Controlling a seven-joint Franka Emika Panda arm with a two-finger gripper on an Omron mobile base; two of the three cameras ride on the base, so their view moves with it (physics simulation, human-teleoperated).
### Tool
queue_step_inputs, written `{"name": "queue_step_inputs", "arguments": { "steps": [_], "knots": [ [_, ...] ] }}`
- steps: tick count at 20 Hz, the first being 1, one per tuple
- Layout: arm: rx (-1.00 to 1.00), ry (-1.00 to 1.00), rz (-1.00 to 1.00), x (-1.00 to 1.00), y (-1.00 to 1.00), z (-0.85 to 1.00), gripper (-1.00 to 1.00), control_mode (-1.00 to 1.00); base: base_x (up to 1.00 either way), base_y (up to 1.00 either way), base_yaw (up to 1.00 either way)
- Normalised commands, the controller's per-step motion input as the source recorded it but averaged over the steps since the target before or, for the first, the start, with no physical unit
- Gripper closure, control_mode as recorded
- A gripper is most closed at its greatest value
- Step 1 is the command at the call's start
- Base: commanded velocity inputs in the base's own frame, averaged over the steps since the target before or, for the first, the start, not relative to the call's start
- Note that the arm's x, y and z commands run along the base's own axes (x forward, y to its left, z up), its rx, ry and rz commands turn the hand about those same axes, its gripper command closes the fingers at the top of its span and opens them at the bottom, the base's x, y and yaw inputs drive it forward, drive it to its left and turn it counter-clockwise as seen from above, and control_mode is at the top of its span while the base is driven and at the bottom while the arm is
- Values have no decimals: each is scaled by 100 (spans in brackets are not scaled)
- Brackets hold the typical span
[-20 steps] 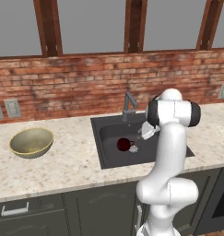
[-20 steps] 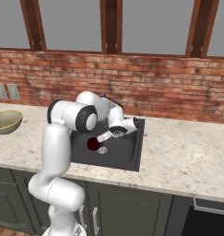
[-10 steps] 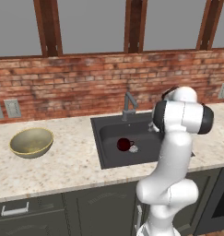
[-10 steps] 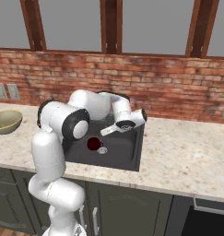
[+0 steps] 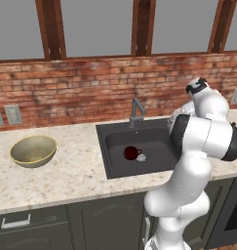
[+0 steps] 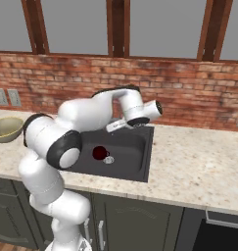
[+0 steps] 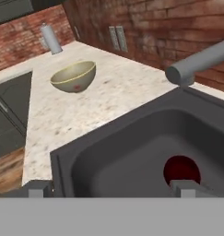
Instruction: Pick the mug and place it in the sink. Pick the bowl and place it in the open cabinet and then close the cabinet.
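Note:
The small dark red mug (image 5: 131,153) lies on the floor of the dark sink (image 5: 114,163), next to the silver drain (image 5: 142,157). In the hand view the mug (image 7: 181,169) sits low, just beyond the right fingertip (image 7: 187,187). My gripper (image 6: 114,127) hangs open and empty over the sink's (image 6: 144,156) back part, above the mug (image 6: 99,153) and apart from it. The olive-tan bowl (image 5: 33,150) stands upright on the counter, far to the left of the sink. The hand view shows the bowl (image 7: 74,76) beyond the sink's rim (image 7: 62,159). The cabinet is in view.
A grey faucet (image 5: 135,111) rises behind the basin and reaches across the hand view (image 7: 196,64). Wall outlets (image 5: 12,114) sit on the brick wall above the bowl. A grey cylinder (image 7: 50,39) stands on the counter past the bowl. Low cabinet doors (image 5: 105,215) run under the speckled counter (image 5: 66,180).
My hand has risen from close over the mug to higher up at the back of the sink. The arm's elbow swung out to the right. The mug stays in the basin.

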Motion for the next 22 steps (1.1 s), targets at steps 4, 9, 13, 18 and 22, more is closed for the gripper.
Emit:
{"name": "queue_step_inputs", "arguments": {
  "steps": [4,9,13,18,22],
  "knots": [
    [0,0,-17,-92,0,57,-100,-100,0,0,0],
    [-5,1,-34,-83,28,44,-100,-100,0,0,0],
    [-10,9,-50,-49,46,41,-100,-100,0,0,0],
    [-9,10,-52,-53,32,44,-100,-100,0,0,0],
    [-9,2,-43,-54,40,36,-100,-100,0,0,0]
  ]
}}
